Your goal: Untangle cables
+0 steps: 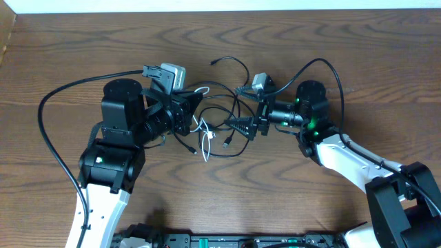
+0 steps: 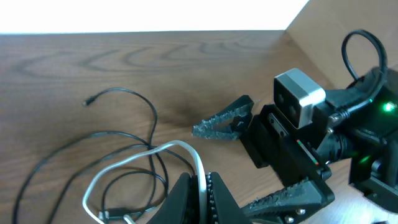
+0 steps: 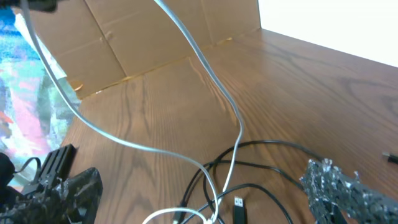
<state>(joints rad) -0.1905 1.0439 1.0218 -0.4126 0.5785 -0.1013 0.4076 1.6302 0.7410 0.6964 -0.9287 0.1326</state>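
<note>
Plainly, the left gripper (image 2: 199, 182) was clamped together on the thin white cord (image 2: 168, 147), pinching the top of a loop that arched up off the brown wood-grain worktop (image 2: 62, 68). From that pinch the white cord fell away on both sides and ran down into the tangle lying just below and beside the left gripper. The thin black cord (image 2: 124, 91) lay looped through the same patch, several of its turns crossing under the white loop, and one small black plug (image 2: 87, 102) trailed off on the far side of the left gripper, clear of the knot.

Facing the left gripper across the tangle, the right gripper (image 3: 202, 174) had its jaws spread wide apart and held nothing; the white strands hung in front of it and the black loops lay between its fingers.

Both cords looked light, limp and smooth. They would likely sag, slide and drag each other along rather than hold any shape, so a lift on one would probably pull the other with it. The plugs seemed the only stiff parts, and apt to snag in a loop. A sensible hold for the free gripper would be a single black strand close to where it crossed the white cord, not the bundle.
</note>
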